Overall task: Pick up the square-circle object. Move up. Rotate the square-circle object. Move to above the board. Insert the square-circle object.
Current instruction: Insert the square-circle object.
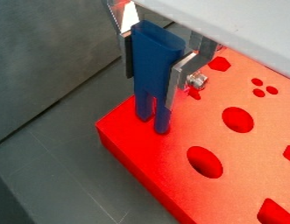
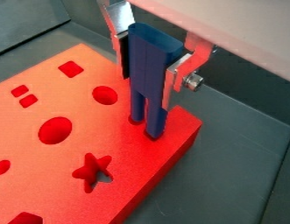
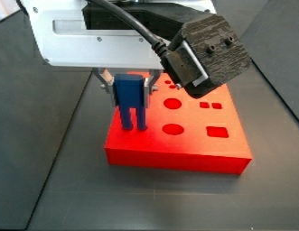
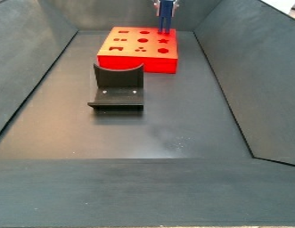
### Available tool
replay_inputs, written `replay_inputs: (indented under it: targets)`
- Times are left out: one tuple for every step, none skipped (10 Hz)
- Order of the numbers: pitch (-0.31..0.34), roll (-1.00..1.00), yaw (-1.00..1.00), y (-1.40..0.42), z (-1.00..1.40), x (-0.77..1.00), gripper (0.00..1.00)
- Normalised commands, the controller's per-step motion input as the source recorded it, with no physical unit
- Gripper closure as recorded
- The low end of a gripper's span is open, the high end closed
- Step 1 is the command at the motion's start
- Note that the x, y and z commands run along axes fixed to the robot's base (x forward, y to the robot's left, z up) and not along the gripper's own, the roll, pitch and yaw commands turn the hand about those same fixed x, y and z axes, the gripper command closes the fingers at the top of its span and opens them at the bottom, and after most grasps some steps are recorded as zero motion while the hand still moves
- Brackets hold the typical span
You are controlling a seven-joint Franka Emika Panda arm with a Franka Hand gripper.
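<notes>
Dark grey floor walled by sloping grey panels, and far back sits the board [image 4: 137, 49], a large flat red square slab with star, circle and square cut-outs, while a dark L-shaped fixture [image 4: 118, 86] stands just in front of it, apart from the action. Over the board's corner hangs the gripper [image 1: 157, 54], its flat silver plates clamped narrow on the square-circle object [image 1: 152, 74], a slim blue rectangular block with two prong-like legs pointing down. In both wrist views the legs reach the red surface near the board's edge; whether they are already entering a hole or only resting on top, I cannot tell, because the block hides whatever lies beneath it. That is the danger: if the legs sit on solid red instead of over their opening, a downward push would likely jam them, tilt the block between the pads, or shove the board across the floor. The spot is also close to the slab's rim, so a small sideways slip could carry a leg off the edge. In a side view the block [image 3: 128, 101] looks upright, which helps, but any twist in the grip would probably bind it on the way down.
</notes>
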Motion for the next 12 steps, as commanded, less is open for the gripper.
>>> replay_inputs:
  targets:
    - [-0.023, 0.1, 0.05, 0.0, -0.09, 0.03, 1.0]
    - [-0.043, 0.08, 0.05, 0.0, -0.13, 0.0, 1.0]
    - [-0.076, 0.04, 0.01, -0.03, -0.13, 0.0, 1.0]
    - [-0.067, 0.02, 0.01, -0.02, -0.17, 0.0, 1.0]
    - [-0.074, 0.01, 0.0, -0.03, -0.19, 0.0, 1.0]
    - [-0.106, 0.0, 0.0, -0.04, -0.21, 0.0, 1.0]
    - [-0.121, 0.0, 0.0, -0.07, -0.22, 0.0, 1.0]
    - [-0.126, 0.0, 0.0, -0.07, -0.24, 0.01, 1.0]
    - [-0.116, 0.0, 0.0, -0.04, -0.29, 0.06, 1.0]
    - [-0.097, 0.0, 0.0, -0.01, -0.29, 0.09, 1.0]
    - [-0.071, 0.0, 0.0, 0.0, -0.29, 0.07, 1.0]
    - [-0.049, 0.0, 0.0, 0.0, -0.29, 0.05, 1.0]
